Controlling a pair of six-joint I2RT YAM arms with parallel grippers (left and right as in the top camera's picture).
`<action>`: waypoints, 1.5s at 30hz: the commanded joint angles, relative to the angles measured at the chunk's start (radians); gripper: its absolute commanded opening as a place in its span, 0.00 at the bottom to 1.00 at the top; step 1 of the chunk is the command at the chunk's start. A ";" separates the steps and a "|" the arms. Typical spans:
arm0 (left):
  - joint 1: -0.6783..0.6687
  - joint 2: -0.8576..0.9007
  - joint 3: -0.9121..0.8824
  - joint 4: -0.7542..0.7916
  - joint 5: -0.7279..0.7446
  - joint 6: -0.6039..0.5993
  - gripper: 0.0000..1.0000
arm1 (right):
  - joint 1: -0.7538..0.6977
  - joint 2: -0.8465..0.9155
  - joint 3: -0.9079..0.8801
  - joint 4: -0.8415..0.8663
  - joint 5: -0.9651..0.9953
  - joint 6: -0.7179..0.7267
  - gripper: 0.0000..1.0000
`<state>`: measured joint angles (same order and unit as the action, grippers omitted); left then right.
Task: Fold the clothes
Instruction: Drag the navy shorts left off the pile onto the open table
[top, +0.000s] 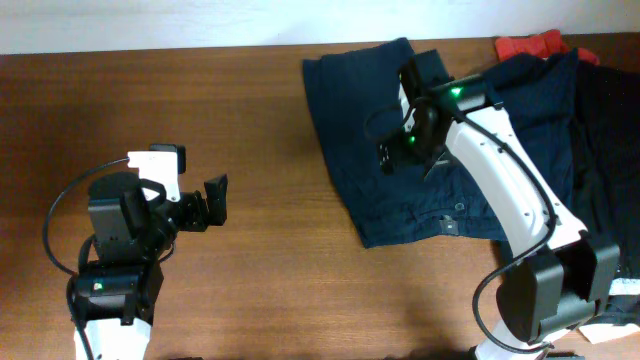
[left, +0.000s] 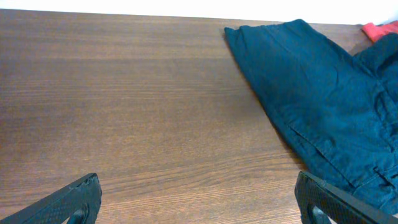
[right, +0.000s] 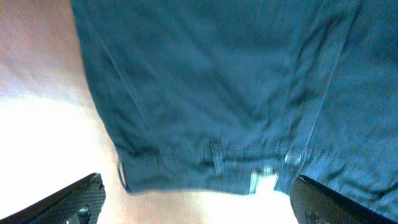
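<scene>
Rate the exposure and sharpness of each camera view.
Right wrist: the brown wooden table is blown out to pinkish white, and the dark navy blue fabric shorts look slightly soft. Left wrist: evenly lit, wood grain crisp. Overhead: even light, no strong glare.

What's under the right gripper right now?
The navy shorts, waistband and belt loops showing. The table shows only beside them; anything beneath the fabric is covered.

Wooden table (top: 250, 280) carries navy shorts (top: 350, 130), red garment (top: 530, 45), black garment (top: 610, 140).
</scene>
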<state>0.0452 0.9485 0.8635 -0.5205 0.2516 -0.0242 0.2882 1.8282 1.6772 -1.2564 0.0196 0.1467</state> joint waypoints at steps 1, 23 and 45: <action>-0.003 0.001 0.018 -0.012 0.023 -0.006 0.99 | 0.045 -0.002 -0.130 0.026 0.011 -0.012 0.99; -0.003 0.001 0.018 -0.065 0.023 -0.006 0.99 | 0.251 -0.001 -0.567 0.457 -0.065 0.057 0.43; -0.003 0.001 0.018 -0.084 0.023 -0.006 0.99 | 0.433 -0.003 -0.378 0.766 -0.412 0.143 0.80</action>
<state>0.0452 0.9482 0.8639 -0.6025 0.2584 -0.0242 0.7132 1.8309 1.2648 -0.4171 -0.4183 0.2741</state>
